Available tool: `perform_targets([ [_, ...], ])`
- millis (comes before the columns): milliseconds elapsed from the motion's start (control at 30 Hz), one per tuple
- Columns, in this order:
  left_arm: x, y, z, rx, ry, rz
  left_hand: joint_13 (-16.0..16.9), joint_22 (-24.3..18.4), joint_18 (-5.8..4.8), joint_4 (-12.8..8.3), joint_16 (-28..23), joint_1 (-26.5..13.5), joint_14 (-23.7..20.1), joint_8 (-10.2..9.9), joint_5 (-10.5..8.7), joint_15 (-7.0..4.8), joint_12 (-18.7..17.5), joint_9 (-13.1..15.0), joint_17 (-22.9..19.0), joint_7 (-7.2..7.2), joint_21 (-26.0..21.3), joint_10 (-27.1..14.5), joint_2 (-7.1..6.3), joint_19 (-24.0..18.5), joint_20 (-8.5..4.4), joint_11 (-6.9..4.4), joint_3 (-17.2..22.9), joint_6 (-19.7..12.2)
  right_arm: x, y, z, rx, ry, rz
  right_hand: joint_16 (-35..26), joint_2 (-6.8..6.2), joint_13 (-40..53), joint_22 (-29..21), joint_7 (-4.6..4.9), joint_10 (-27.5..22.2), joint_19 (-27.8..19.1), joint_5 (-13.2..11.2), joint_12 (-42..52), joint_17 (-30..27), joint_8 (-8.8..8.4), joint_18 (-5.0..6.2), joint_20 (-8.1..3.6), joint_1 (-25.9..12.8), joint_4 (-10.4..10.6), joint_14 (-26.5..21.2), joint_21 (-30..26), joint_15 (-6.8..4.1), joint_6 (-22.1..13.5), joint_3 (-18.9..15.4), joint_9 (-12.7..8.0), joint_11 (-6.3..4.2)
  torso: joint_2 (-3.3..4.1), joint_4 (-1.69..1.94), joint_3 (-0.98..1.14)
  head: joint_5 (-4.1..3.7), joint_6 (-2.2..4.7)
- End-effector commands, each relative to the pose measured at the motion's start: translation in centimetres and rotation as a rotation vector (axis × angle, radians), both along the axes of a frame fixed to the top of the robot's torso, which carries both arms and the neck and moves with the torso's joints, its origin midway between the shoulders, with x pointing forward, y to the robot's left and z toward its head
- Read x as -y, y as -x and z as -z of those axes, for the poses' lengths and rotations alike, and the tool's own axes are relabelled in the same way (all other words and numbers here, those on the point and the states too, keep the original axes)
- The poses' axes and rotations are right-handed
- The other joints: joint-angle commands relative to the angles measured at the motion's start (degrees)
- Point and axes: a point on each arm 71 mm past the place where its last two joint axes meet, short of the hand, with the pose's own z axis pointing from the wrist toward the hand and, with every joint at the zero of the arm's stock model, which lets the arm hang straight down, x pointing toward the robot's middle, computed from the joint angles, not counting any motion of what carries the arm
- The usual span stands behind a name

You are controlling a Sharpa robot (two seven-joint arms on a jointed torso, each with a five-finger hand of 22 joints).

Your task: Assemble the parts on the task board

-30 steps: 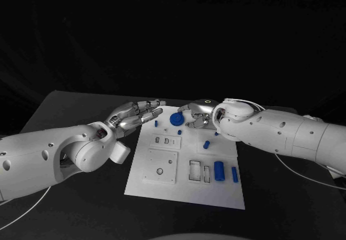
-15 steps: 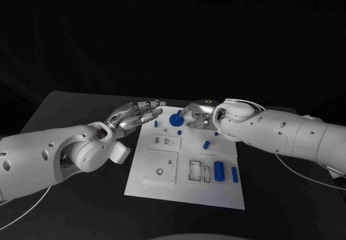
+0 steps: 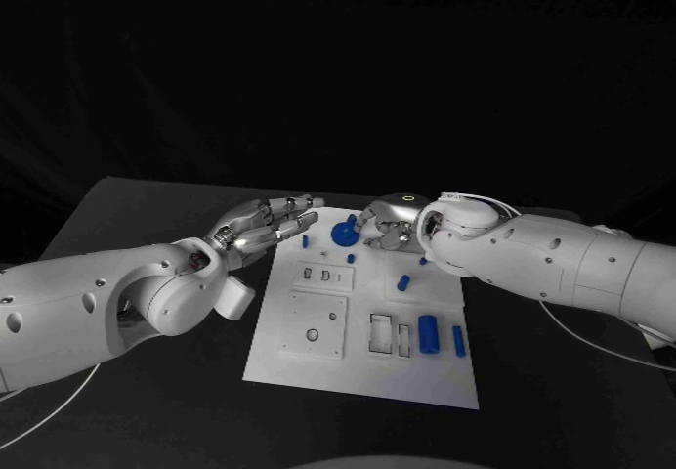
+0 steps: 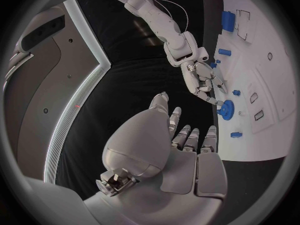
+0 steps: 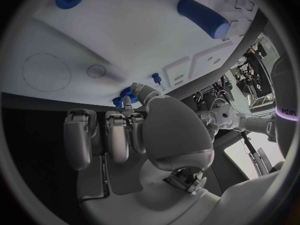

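Fingers (image 4: 201, 87) of the right hand (image 3: 388, 223) touch the blue round gear (image 3: 344, 233) at the far end of the white task board (image 3: 353, 366); the left wrist view shows that clearly, though a real grip I cannot tell. The left hand (image 3: 265, 227) is open, holding nothing, just beside the board's far left edge.

dim, dark surround in the head view — the black table (image 3: 155, 210) nearly merges with the backdrop, while the white task board (image 3: 359, 366) and arms stand out brightly. soft shadows fall beside the arms. wrist views bend straight edges strongly — a bright light strip glares in the left wrist view.
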Motion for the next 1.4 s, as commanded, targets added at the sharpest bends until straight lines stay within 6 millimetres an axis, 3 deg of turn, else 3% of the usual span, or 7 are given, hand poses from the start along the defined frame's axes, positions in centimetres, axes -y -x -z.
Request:
perform_targets([
  [33,0.2,0.1,-0.1,0.001,0.004,0.019,0.06,0.09,0.95,-0.28,-0.2,0.69,-0.04,0.3,0.38,0.35,0.39,0.07,-0.09,0.05,0.34,0.29,0.02,-0.02,0.3,0.12,0.05,0.19,0.2,0.1,0.1,0.007,-0.009,-0.008,0.2,0.58,15.1,12.58,0.51,6.05,0.17,-0.28,0.22,15.05,1.74,0.6,0.56,-0.01,-0.57,5.89,-0.3,0.69,1.25,-0.93,3.15,0.45,0.0,0.0,0.03,0.16,-0.01],
  [167,0.2,0.1,-0.1,0.001,0.003,0.017,0.06,0.09,0.95,-0.28,-0.2,0.69,-0.04,0.3,0.38,0.35,0.39,0.07,-0.09,0.05,0.34,0.29,0.02,-0.02,0.3,0.12,0.05,0.19,0.6,0.0,-0.1,0.027,-0.03,-0.007,0.2,1.58,15.1,12.6,0.14,6.05,0.21,-0.52,0.22,15.05,7.1,0.65,0.47,0.4,-1.32,5.89,-0.29,0.92,2.11,-3.11,11.76,0.17,0.03,-0.02,0.03,0.25,-0.03],
  [367,0.0,0.0,0.0,0.0,0.002,0.014,0.07,0.09,0.94,-0.37,-0.2,0.78,-0.04,0.34,0.43,0.38,0.4,0.07,-0.09,0.08,0.35,0.32,0.1,-0.01,0.33,0.16,0.16,0.22,1.5,0.1,-0.7,0.08,-0.081,-0.01,0.2,2.21,15.1,12.66,-0.87,6.05,0.4,-3.24,0.22,15.05,23.44,0.61,-0.08,0.4,-0.73,5.89,-0.17,0.36,-5.02,-5.13,40.16,-0.13,-0.02,-0.07,0.03,0.2,0.06],
  [633,-0.2,0.0,0.0,0.002,0.002,0.008,0.07,0.09,0.94,-0.39,-0.2,0.8,-0.04,0.35,0.45,0.39,0.4,0.07,-0.09,0.08,0.35,0.33,0.12,-0.01,0.34,0.17,0.18,0.22,3.5,0.3,-3.3,0.174,-0.146,-0.009,0.2,1.27,15.1,12.65,-0.04,6.05,0.41,-6.37,0.22,15.05,25.36,0.56,0.33,-0.17,1.08,5.89,-0.21,0.43,-6.47,-5.07,47.53,0.22,-0.02,-0.44,0.0,0.2,0.11],
  [800,-0.2,0.0,0.0,0.002,0.001,0.008,0.07,0.1,0.94,-0.45,-0.2,0.84,-0.04,0.37,0.48,0.41,0.4,0.07,-0.09,0.1,0.35,0.34,0.17,0.0,0.35,0.19,0.24,0.23,6.0,0.9,-5.9,0.207,-0.161,0.016,0.2,-0.11,15.1,12.63,1.46,6.05,0.4,-6.83,0.22,15.05,6.96,0.55,1.39,-0.05,4.29,5.89,-0.33,1.25,-8.5,-2.56,32.27,1.57,-0.09,-0.68,-0.03,0.13,0.15],
  [967,-0.2,0.0,0.0,0.001,0.002,0.011,0.07,0.1,0.94,-0.45,-0.2,0.84,-0.04,0.37,0.48,0.41,0.4,0.07,-0.09,0.1,0.35,0.34,0.17,0.0,0.35,0.19,0.24,0.23,9.3,2.3,-7.3,0.223,-0.191,0.039,0.2,-1.8,14.78,12.79,1.47,5.67,0.78,-14.05,-0.15,15.05,-0.27,0.45,1.7,-2.41,7.62,5.89,0.02,1.51,-8.77,-4.89,23.25,1.69,-0.06,-0.73,-0.02,-0.2,0.1],
  [1400,-0.5,0.1,0.2,0.02,-0.017,0.006,0.08,0.08,0.93,-0.65,-0.2,1.03,-0.04,0.37,0.59,0.43,0.41,0.04,-0.09,0.15,0.33,0.41,0.35,-0.03,0.38,0.24,0.49,0.05,17.3,4.2,-5.1,0.179,-0.359,0.15,0.2,-1.77,15.1,14.33,1.35,6.05,4.33,-3.81,0.22,15.05,-0.58,-0.69,1.34,2.28,7.86,5.89,4.02,1.46,-3.79,-6.1,19.75,1.38,-0.24,-1.63,0.37,-0.45,0.08],
])
